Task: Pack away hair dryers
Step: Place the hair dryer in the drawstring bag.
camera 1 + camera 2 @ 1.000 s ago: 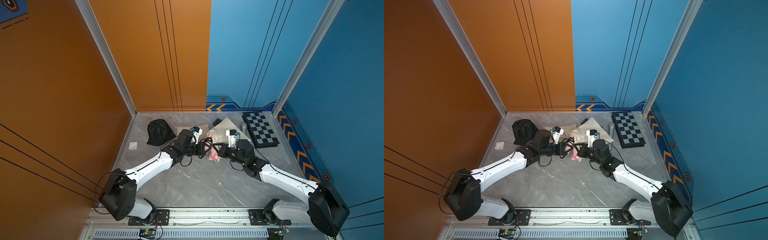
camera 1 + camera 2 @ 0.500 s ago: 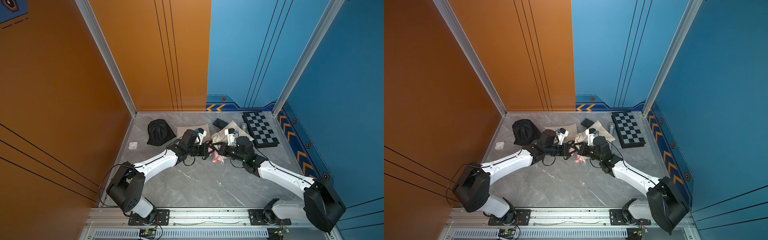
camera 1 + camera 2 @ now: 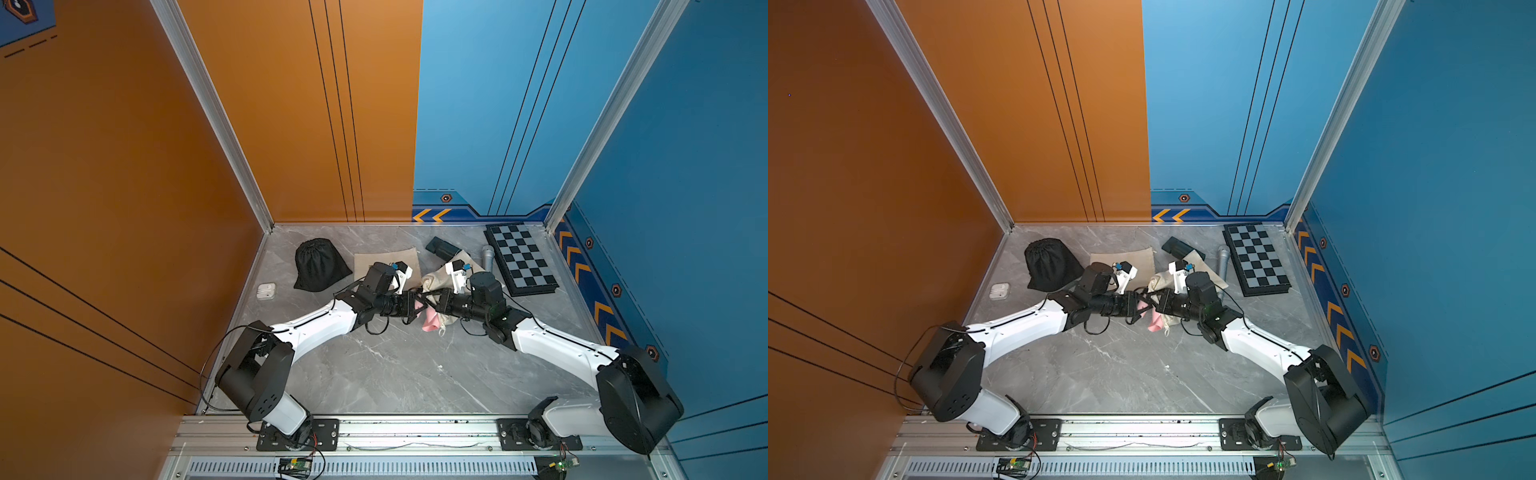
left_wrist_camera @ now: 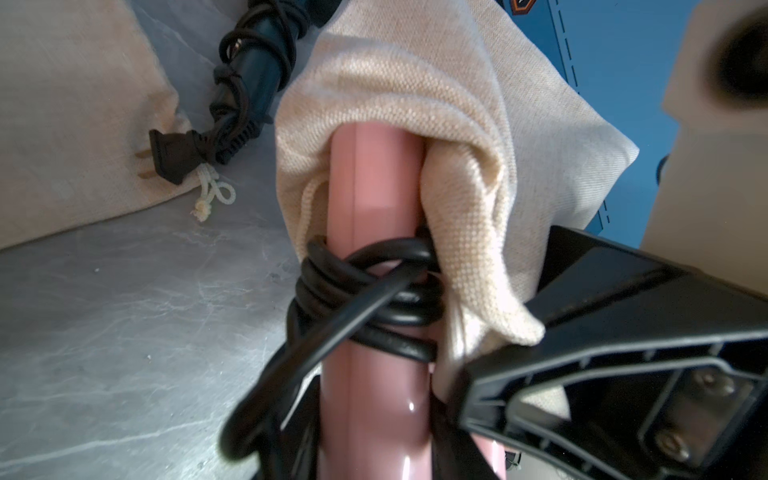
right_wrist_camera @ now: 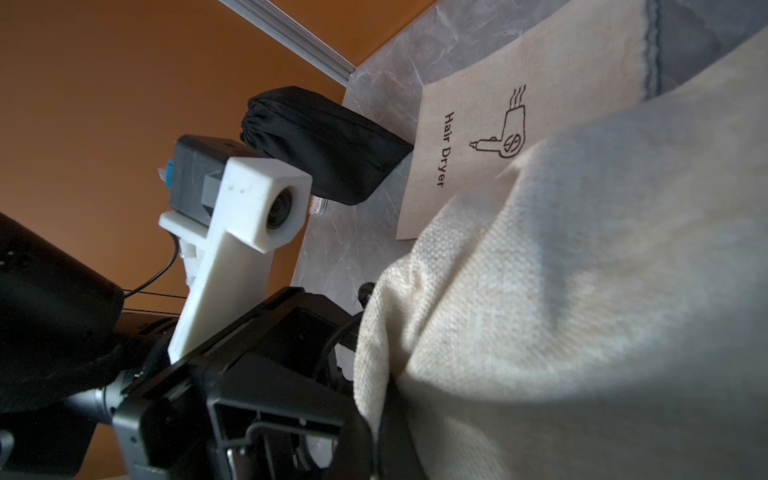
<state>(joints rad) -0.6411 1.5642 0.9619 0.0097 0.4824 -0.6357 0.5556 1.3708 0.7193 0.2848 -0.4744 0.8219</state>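
Left hand clamps the pink hair dryer by its cord-wound handle: rigid, smooth plastic, likely light and slippery. Right hand pinches the soft cream bag at its rim.

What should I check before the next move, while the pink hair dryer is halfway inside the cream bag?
1. Left gripper grips the pink hair dryer by its handle: ok.
2. Right gripper is shut on the mouth of the cream bag: ok.
3. Dryer's front end is under the cloth: not ok, it is outside.
4. Handle and wound cord are inside the bag: not ok, both are outside.
5. Cord's loose end is free of the gripper: cannot tell.
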